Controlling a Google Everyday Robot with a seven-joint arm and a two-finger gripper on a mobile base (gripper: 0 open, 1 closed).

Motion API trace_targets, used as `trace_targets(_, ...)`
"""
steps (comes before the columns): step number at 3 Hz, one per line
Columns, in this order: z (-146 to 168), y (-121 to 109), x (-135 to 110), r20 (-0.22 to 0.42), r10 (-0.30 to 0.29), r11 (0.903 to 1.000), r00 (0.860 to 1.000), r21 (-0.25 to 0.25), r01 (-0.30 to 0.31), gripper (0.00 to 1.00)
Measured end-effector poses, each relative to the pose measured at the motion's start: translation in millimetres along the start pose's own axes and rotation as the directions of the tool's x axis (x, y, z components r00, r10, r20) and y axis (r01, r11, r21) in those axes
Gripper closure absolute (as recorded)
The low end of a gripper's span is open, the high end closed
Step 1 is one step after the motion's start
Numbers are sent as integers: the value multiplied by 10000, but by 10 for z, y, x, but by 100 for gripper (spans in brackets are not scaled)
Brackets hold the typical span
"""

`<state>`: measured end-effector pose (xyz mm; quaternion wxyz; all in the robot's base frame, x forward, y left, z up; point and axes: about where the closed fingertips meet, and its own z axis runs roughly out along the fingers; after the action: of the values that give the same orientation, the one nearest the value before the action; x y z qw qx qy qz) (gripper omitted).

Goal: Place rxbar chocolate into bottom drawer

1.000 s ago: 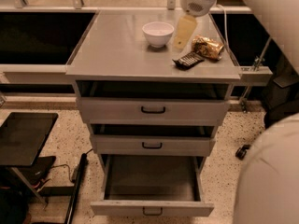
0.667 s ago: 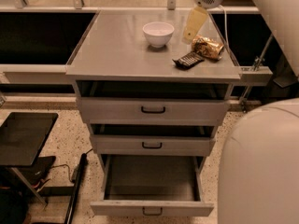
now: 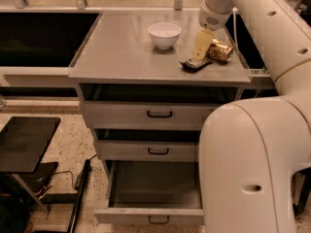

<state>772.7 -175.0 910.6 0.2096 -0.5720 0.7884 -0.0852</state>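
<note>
Progress: early. Bottom drawer (image 3: 150,215) is pulled well out and what shows of its inside looks bare, so the opening is ready. Pick, carry and drop are all not yet done.

rxbar chocolate (image 3: 194,65) lies flat on the bench (image 3: 121,57), near the right front edge, not in any drawer.

Gripper (image 3: 198,57) hangs over the bench, angled down, with its tip above the bar's top face. It is either touching or clear of it; can't tell which. Seen side-on as one pale wedge, so I can't tell whether it's released or clenched. The bar doesn't look lifted.

Relative to the gripper tip:
- bar: directly under, extending slightly toward the bench's front edge
- crinkled gold-brown packet (image 3: 219,51): just beside on the right, touching or nearly touching the bar's far end
- white bowl (image 3: 164,34): apart, to the left and further back
- bottom drawer: far below and left, past the two shallower drawers

My read: the step in hand is the grasp. The packet crowding the bar is the main risk.
</note>
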Motion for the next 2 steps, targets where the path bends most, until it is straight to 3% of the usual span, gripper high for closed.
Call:
trace_targets(1,405,157,86,-475,-372,9942,9982,-1028,322,0)
trace_targets(2,407,158,86,-473,-370,9942,9982,-1031,320,0)
